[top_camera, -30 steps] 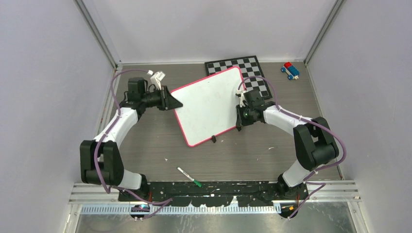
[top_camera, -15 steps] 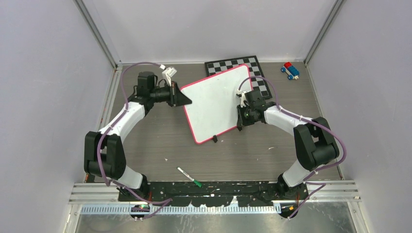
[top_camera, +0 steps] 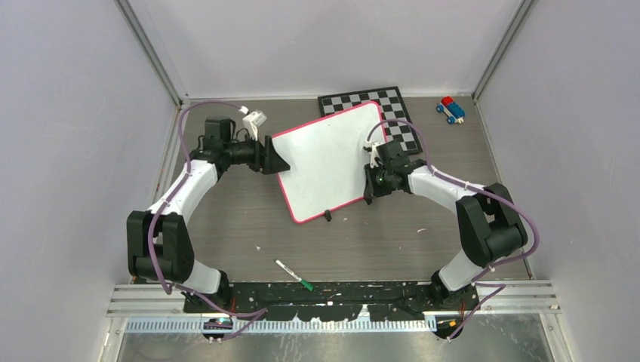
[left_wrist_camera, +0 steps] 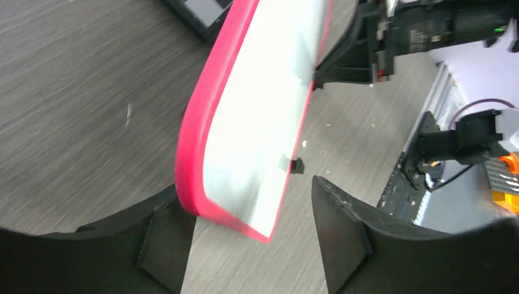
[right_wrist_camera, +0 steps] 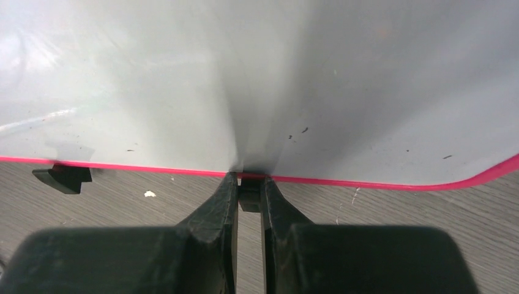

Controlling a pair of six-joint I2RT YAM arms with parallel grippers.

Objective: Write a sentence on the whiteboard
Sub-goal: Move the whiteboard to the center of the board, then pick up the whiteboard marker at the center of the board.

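**Grey table, whiteboard pinched at one edge**

On the grey wood-grain tabletop (top_camera: 226, 219), walled by pale panels, the rectangular glossy white whiteboard with a thin pink-red frame (top_camera: 324, 162) sits mid-table, turned askew and tilted up. Whether it touches the surface I cannot tell. A small black foot (top_camera: 327, 216) juts from its near edge.

The right gripper (right_wrist_camera: 250, 184) is closed tight on a second black foot at the whiteboard's near edge, towards its right end, with the foot pinched between its black fingers. The left gripper (top_camera: 279, 161) stands open at the whiteboard's left corner. Its jaws are spread to either side of the rim, with a clear gap on one side.

Behind the whiteboard lies a black-and-white chequered board (top_camera: 392, 102), partly covered by it. A small blue-and-red toy block (top_camera: 450, 109) sits further right of the whiteboard. A white marker with a green cap (top_camera: 294, 274) lies well in front of it.
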